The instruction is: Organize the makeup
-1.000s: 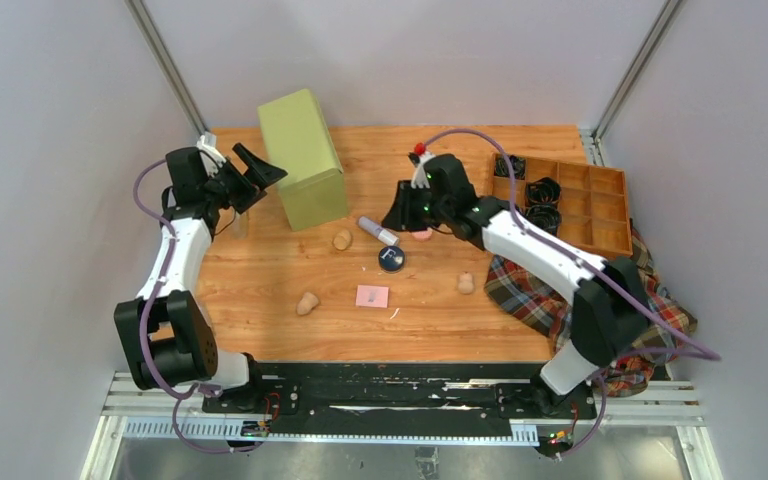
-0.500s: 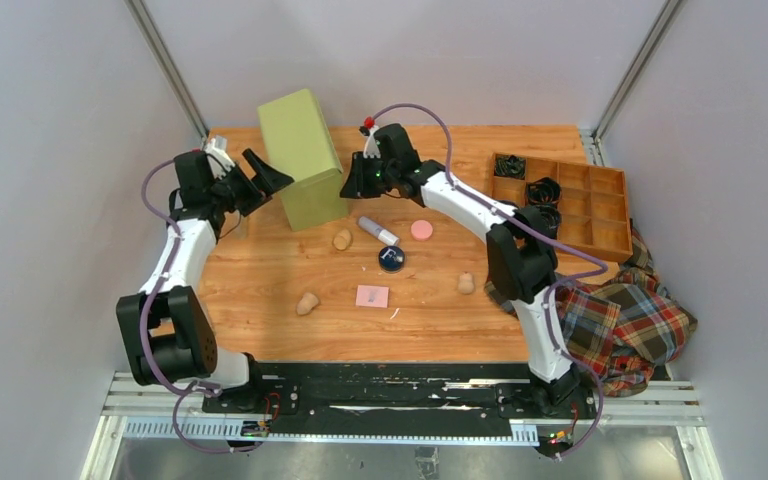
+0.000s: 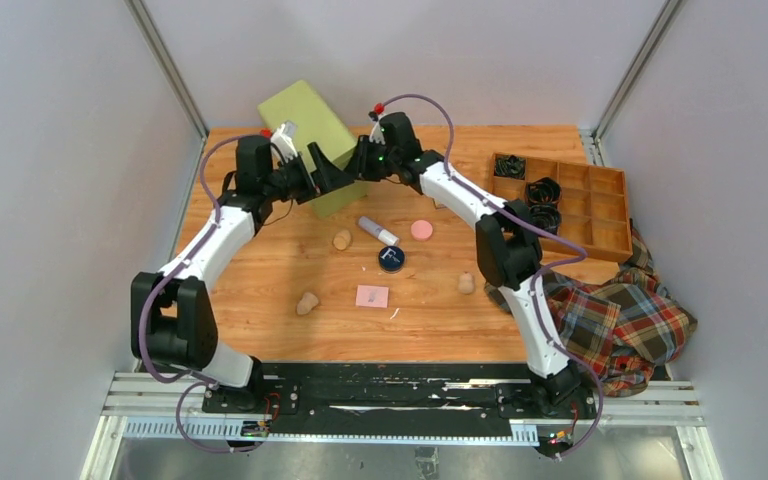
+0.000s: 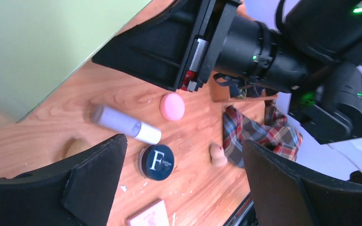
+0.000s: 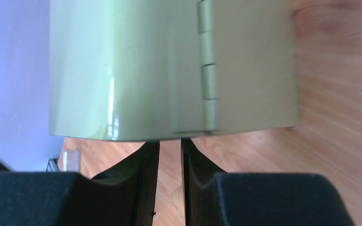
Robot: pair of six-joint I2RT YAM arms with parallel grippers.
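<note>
Right wrist view: my right gripper (image 5: 169, 143) is nearly pinched together, tips just below the green hinged box (image 5: 169, 70) up top; my left gripper (image 4: 184, 143) is spread wide.

White-and-black arms (image 3: 216, 234), looping purple cables (image 3: 415, 96), black wedge-shaped pincer fingers (image 4: 94, 174), small green lights (image 4: 358, 9).

My left gripper (image 3: 332, 170) and right gripper (image 3: 358, 168) meet just beside the box (image 3: 300, 112); nearer me than both lie the tube (image 3: 378, 230), then the compact (image 3: 392, 259); the disc (image 3: 421, 229) lies right of the tube.
</note>
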